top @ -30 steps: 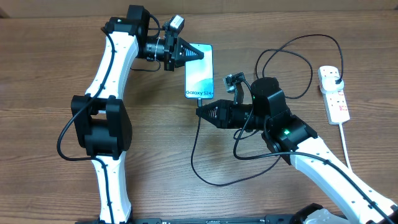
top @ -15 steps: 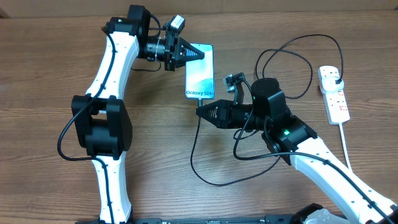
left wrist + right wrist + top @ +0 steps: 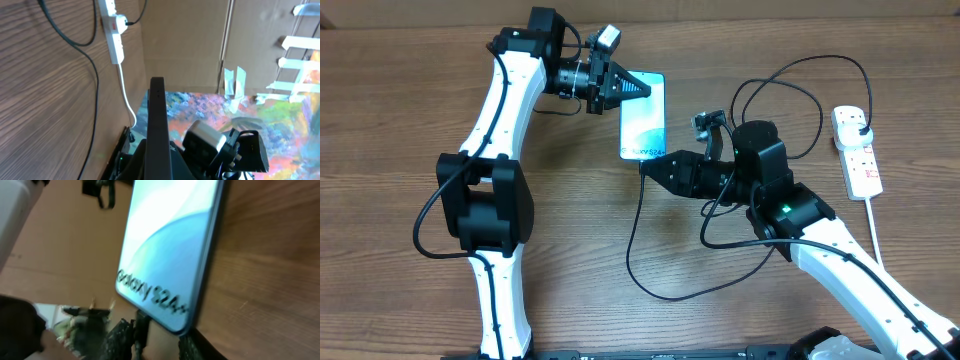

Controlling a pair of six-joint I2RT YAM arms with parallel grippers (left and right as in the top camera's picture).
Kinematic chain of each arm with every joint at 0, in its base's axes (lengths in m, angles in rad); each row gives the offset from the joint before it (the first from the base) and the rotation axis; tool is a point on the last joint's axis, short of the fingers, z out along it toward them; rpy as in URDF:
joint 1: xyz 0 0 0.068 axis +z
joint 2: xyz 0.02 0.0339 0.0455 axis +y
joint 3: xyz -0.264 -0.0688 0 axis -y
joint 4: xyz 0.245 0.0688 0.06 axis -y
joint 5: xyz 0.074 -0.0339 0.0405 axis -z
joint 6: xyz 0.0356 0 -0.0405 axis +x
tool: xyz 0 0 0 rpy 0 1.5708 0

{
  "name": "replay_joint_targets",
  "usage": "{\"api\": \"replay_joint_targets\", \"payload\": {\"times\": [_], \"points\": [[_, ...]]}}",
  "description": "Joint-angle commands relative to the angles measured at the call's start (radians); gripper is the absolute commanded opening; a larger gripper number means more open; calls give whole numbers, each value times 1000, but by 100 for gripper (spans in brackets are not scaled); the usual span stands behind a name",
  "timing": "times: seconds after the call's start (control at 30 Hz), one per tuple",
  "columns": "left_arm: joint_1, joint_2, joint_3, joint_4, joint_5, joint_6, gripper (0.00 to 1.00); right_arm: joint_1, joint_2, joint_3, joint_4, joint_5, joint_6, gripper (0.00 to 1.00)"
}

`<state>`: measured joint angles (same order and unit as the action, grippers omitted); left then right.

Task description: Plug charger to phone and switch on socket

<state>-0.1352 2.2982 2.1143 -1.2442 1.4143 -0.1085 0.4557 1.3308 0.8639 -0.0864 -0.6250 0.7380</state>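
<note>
**Seating the connector.** Left arm: the left end effector (image 3: 640, 88), fingers closed together, holds the far end of the phone (image 3: 645, 122). The phone is held screen up above the surface (image 3: 400, 200), near the middle of the far edge, with its long axis running from far to near.

Centre: the right end effector (image 3: 646, 166) meets the phone's near short edge. In the right wrist view its fingers (image 3: 116, 339) stand narrowly apart. The connector (image 3: 140, 325) sits between them at the port, close to one finger and clear of the other, so no firm grip shows. How deep the connector sits is hidden.

The charger (image 3: 629, 240) loops slackly toward the near edge, then climbs right to its plug (image 3: 861, 122), which is already in the socket (image 3: 861, 160). The socket lies beside the right edge, toward the far right corner.

Suggested technique – brace the phone from its far end so that it cannot slide. Press only along the phone's long axis, never sideways, since a tilted tip may jam or bend. Draw the right end effector straight back toward the near edge, fingers parted, clear of the slack loop. The red switch marks (image 3: 867, 158) likely come next, once the cable hangs undisturbed.
</note>
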Motion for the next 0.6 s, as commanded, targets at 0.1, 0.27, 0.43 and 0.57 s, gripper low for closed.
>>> {"api": "replay_joint_targets", "payload": {"times": [0.1, 0.27, 0.43, 0.57], "points": [[14, -48, 16, -7, -71, 8, 4, -14, 5, 13, 2, 47, -6, 39], [13, -48, 16, -8, -175, 9, 4, -14, 5, 13, -2, 48, -8, 48], [11, -48, 16, -29, -311, 6, 5, -14, 5, 13, -21, 48, -34, 52], [11, -48, 16, -59, -454, -27, 4, -14, 5, 13, -74, 76, -35, 54]]}}
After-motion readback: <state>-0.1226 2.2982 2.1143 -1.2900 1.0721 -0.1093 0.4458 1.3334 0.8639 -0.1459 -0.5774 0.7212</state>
